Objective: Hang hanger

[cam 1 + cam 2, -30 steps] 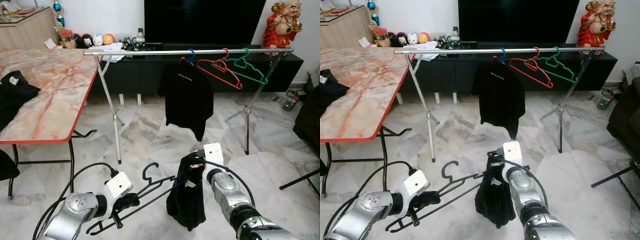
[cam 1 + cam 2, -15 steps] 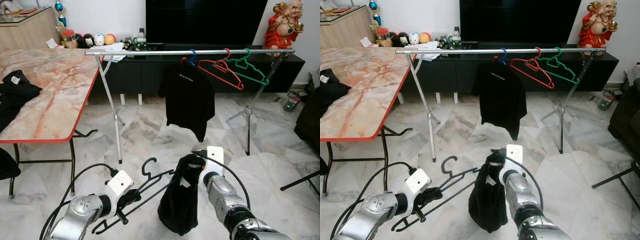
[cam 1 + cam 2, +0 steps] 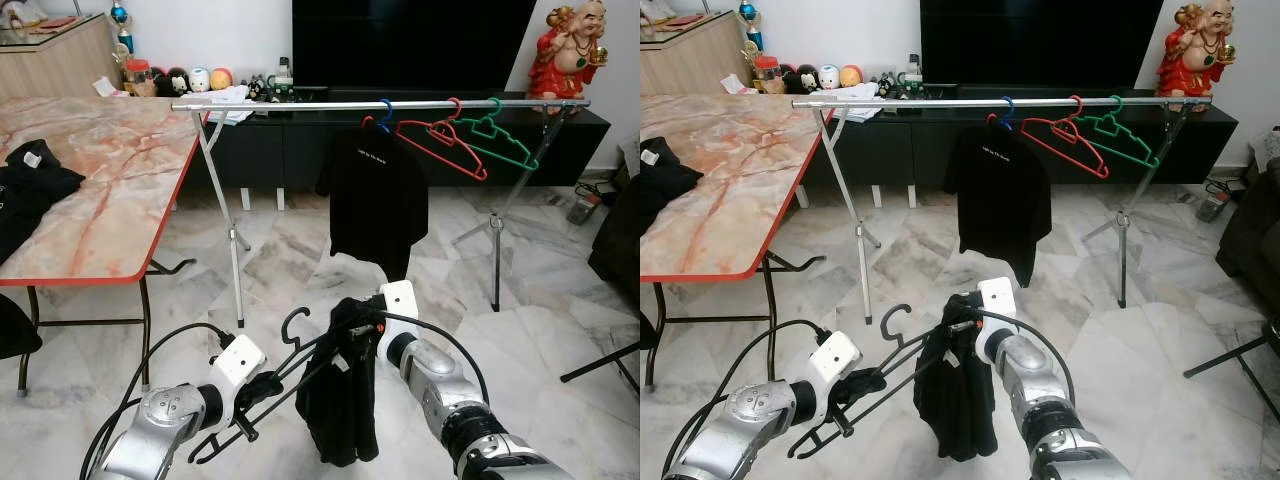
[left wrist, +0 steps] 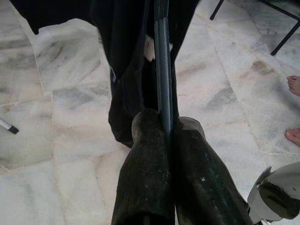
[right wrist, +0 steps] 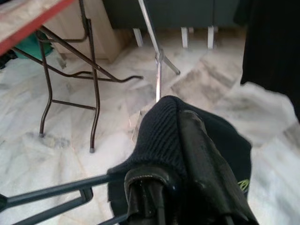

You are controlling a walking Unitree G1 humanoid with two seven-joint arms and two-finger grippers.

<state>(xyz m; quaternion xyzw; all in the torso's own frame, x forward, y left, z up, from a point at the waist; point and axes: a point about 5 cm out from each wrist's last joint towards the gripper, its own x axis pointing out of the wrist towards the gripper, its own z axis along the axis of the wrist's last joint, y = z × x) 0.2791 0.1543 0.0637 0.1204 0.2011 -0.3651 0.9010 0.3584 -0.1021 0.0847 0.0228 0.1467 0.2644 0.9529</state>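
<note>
Left gripper (image 3: pixel 250 392) jaws clamp the black hanger (image 3: pixel 290 365); right gripper (image 3: pixel 362 318) jaws pinch the shirt (image 3: pixel 335 400), now drawn up against the hanger, well below the rail (image 3: pixel 300 104).

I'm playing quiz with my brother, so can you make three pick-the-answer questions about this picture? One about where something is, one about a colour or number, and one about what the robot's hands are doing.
1. Where is the hanging black shirt?
A on the table
B on the rail
C on the floor

2. How many bare hangers are on the rail?
A two
B four
C none

3. What is the left gripper doing?
A hanging open
B pinching a black hanger
C holding a cup

Answers:
1 B, it hangs from the rail.
2 A, a red hanger and a green hanger.
3 B, its fingers are shut on the black hanger, while the right gripper holds a black garment.
</note>
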